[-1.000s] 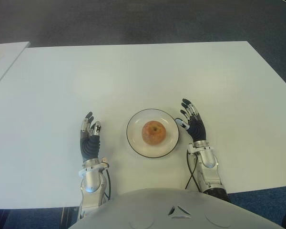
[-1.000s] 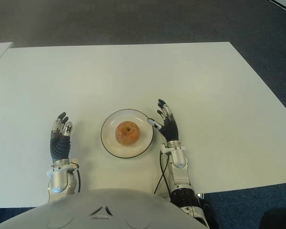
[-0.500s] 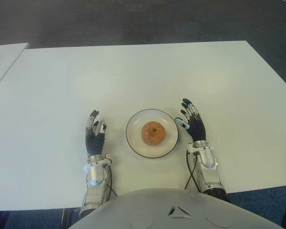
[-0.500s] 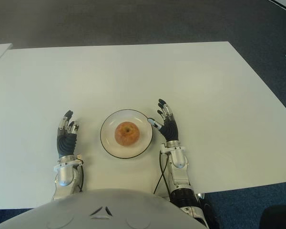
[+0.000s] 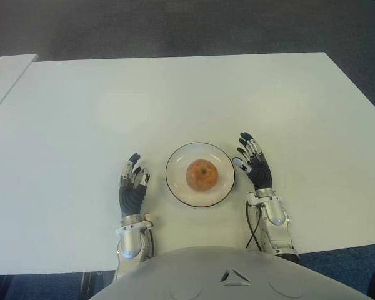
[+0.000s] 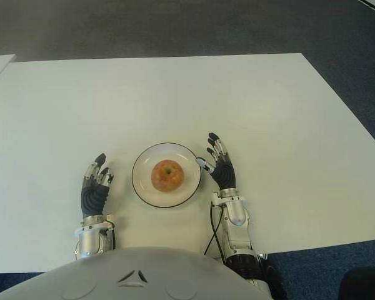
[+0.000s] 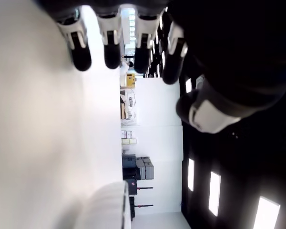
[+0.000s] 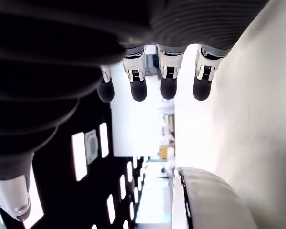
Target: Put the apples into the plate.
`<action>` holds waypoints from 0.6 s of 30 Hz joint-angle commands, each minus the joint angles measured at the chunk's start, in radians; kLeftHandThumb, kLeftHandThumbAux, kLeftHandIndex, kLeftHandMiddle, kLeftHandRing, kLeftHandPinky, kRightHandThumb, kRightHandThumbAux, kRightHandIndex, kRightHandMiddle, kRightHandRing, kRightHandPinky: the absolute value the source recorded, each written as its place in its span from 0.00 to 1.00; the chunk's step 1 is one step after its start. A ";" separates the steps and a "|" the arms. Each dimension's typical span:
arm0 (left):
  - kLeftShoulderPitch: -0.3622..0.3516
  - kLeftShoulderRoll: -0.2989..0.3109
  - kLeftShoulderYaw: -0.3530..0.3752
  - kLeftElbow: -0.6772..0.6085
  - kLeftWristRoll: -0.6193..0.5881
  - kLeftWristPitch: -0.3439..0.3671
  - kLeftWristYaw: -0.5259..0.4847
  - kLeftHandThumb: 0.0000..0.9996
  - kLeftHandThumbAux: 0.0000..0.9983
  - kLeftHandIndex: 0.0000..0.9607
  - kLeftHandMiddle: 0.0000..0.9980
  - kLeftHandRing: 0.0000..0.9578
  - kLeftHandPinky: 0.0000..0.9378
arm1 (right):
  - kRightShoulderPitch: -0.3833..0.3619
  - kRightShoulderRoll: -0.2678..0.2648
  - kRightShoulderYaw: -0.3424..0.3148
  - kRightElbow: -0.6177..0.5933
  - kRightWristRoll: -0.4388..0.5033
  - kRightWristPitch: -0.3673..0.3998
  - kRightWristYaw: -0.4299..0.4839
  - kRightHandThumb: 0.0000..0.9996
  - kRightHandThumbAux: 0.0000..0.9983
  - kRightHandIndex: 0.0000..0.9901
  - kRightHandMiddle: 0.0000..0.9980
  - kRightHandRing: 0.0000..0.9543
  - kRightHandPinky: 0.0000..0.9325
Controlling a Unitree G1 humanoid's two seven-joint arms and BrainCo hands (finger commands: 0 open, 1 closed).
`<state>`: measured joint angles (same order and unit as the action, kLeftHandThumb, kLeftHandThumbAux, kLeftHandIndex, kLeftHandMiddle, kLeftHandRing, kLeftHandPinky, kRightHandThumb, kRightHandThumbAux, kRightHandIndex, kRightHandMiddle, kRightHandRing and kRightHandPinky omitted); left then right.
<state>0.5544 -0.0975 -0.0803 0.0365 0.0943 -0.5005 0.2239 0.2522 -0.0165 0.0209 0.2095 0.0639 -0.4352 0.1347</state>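
One reddish-yellow apple (image 5: 201, 174) sits upright in the middle of a white plate (image 5: 179, 186) with a dark rim, near the table's front edge. My right hand (image 5: 252, 159) is just right of the plate, fingers straight and spread, holding nothing; its thumb reaches toward the rim. My left hand (image 5: 132, 181) is a short way left of the plate, fingers extended and empty. In the right wrist view the plate does not show. No other apple is in view.
The white table (image 5: 175, 100) stretches wide behind the plate. A second white table's corner (image 5: 3, 72) shows at the far left. Dark carpet lies beyond the table's back edge.
My left hand has slid right toward the plate and a little nearer the body. The right hand has barely shifted. Apple and plate stay put.
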 commanded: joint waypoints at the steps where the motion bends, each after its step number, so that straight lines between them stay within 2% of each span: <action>1: 0.031 -0.012 -0.021 -0.009 -0.030 0.026 -0.036 0.18 0.60 0.21 0.15 0.14 0.21 | 0.087 0.006 0.005 0.001 0.016 0.095 0.004 0.16 0.58 0.06 0.04 0.00 0.00; 10: 0.037 0.013 -0.043 -0.005 -0.087 0.013 -0.120 0.20 0.56 0.21 0.16 0.15 0.21 | 0.115 0.020 0.010 -0.053 0.023 0.139 0.001 0.15 0.56 0.05 0.04 0.00 0.00; 18: 0.051 0.051 -0.049 -0.011 -0.110 0.006 -0.203 0.13 0.51 0.14 0.13 0.12 0.13 | 0.141 0.020 0.017 -0.097 0.016 0.159 0.000 0.14 0.55 0.02 0.02 0.00 0.00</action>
<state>0.5859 -0.0657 -0.1239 0.0196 0.0025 -0.5045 0.0541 0.3466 0.0022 0.0312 0.0908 0.0806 -0.3445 0.1377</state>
